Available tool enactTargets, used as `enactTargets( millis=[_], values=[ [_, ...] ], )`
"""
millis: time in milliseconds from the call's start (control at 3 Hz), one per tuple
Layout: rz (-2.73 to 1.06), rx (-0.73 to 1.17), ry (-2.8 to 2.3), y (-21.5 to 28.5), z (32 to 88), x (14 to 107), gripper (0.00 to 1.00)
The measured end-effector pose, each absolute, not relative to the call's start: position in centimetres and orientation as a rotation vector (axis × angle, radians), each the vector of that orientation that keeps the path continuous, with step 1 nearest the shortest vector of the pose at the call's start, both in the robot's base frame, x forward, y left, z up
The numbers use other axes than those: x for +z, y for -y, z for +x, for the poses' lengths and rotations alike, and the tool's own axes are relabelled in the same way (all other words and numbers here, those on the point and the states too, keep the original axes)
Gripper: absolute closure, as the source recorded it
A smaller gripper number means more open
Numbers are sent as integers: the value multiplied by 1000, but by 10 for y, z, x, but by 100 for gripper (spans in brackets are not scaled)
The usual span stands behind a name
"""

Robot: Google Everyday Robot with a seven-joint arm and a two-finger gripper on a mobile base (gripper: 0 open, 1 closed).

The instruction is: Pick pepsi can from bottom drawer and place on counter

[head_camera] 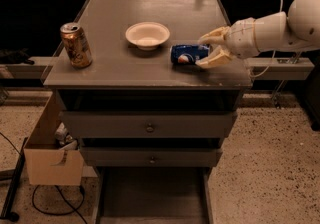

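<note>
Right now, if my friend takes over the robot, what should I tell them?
Claw: at the right end of the pepsi can, low over the counter. It is opening to let go.
Pepsi can: lying on its side on the counter, right of the bowl.
Bottom drawer: pulled open, nothing visible in it.
Done: the can is out of the drawer and down on the counter.
Left: make sure the claw has let go, then probably draw the arm back without rolling the can.
</note>
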State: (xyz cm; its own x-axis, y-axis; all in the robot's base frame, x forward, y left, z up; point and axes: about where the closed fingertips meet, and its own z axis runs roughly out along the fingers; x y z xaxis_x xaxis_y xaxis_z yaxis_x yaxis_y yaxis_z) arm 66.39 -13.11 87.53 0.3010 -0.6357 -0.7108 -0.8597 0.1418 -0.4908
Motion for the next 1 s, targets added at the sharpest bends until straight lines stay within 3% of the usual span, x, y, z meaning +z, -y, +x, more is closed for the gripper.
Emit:
enactTargets(
  millis=[667,1000],
  values=[
    [-1570,281,-1412,131,664,875,11],
    [-1570,282,-1412,131,664,875,0]
  ],
)
